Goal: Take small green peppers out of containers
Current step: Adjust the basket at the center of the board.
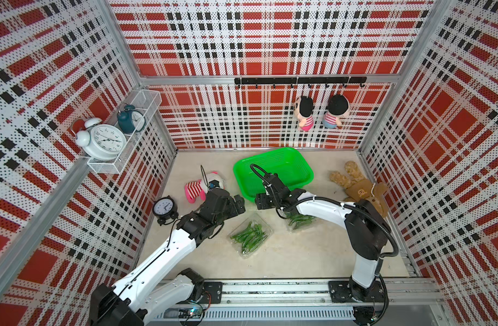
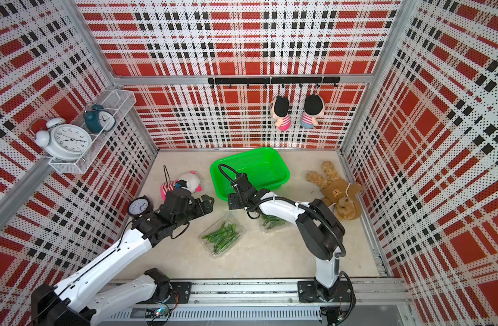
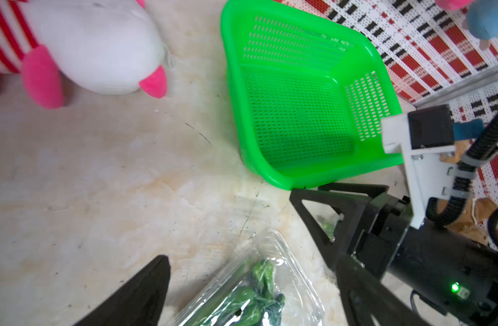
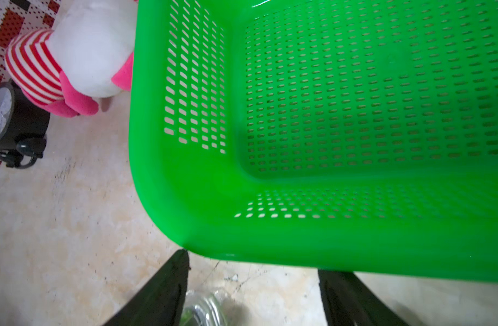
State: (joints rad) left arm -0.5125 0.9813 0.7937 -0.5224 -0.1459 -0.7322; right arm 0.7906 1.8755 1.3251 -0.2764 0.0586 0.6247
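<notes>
Both top views look steeply down from high at the front, facing the red plaid back wall [image 1: 242, 121], over the whole beige tabletop [image 1: 298, 259]; the left wrist view sits low, facing the bright green perforated plastic basket [image 3: 270, 176] and a clear plastic clamshell container [image 3: 287, 262]; the right wrist view, nearer still, shares that basket's corner.

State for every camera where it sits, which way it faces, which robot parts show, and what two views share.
Both top views: high above the near rail, looking down on the table; both arms, left tool and right tool show.
Left wrist: on the left arm, looking past its fingers at a pepper container and the green basket; the right tool intrudes.
Right wrist: on the right arm, looking into the basket; its two fingers show.
Shared: both wrist views hold basket and pink-and-white plush.
</notes>
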